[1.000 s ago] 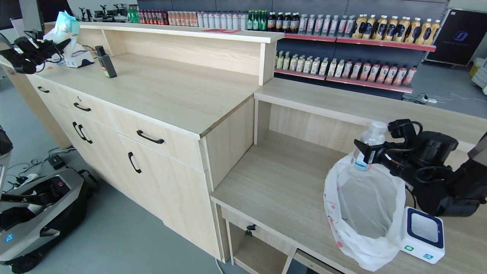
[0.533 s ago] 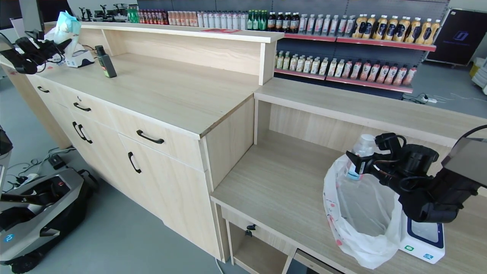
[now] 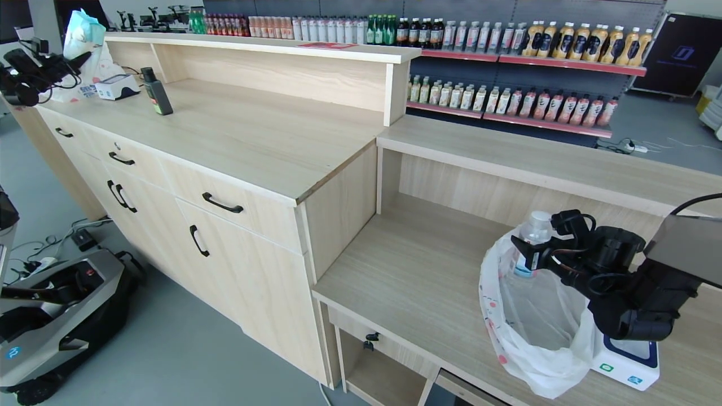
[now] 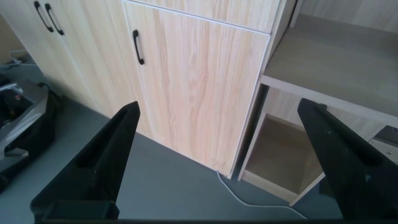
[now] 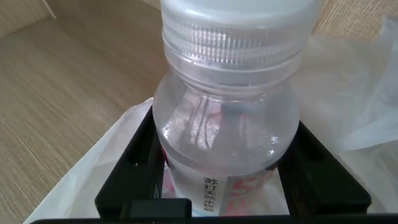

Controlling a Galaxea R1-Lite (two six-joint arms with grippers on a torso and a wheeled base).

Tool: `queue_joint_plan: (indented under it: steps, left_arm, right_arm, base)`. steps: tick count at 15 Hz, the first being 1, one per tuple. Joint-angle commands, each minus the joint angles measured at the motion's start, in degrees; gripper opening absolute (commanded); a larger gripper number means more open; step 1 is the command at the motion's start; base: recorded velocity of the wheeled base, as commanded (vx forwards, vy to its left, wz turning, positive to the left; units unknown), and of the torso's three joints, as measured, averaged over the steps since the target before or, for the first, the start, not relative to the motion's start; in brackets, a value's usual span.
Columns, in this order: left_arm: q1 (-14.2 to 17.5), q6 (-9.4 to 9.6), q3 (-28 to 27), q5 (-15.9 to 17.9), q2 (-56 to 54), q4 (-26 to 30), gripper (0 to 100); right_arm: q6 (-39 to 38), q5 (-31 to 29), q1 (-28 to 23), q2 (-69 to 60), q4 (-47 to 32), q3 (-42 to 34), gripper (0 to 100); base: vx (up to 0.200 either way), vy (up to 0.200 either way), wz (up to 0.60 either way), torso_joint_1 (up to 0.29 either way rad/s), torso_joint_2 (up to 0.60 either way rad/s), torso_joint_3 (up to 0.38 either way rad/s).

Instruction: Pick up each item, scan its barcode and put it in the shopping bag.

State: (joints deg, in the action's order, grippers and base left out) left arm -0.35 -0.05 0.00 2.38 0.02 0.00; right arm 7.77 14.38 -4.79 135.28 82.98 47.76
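Bottle (image 3: 533, 237) of water, clear with a white cap, stands upright in the right gripper (image 3: 528, 256), whose jaws pinch its labelled body just below the shoulder; it is at the far rim of the open shopping bag (image 3: 524, 332), its lower part inside the bag's mouth. That arm extends from the right, low over the tabletop (image 3: 417, 270), wrist about level and pointing left, above the scanner (image 3: 629, 361) that sits against the bag's right side. Left gripper (image 4: 217, 162) hangs above the floor before the cabinet doors (image 4: 199, 81), jaws spread wide
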Motion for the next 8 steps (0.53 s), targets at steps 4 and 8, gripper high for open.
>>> queue_joint_plan:
  steps: [4, 8]
  left_arm:
    - [0.0, -0.04, 0.0, 0.0, 0.1, 0.0, 100]
    - [0.0, -0.04, 0.0, 0.0, 0.1, 0.0, 100]
  right_arm:
    - [1.3, 1.2, 0.0, 1.4, 0.3, -0.4, 0]
    - [1.3, 1.3, -0.1, 1.1, 0.1, -1.4, 0]
  base:
    - [0.0, 0.0, 0.0, 0.0, 0.0, 0.0]
    - [0.0, 0.0, 0.0, 0.0, 0.0, 0.0]
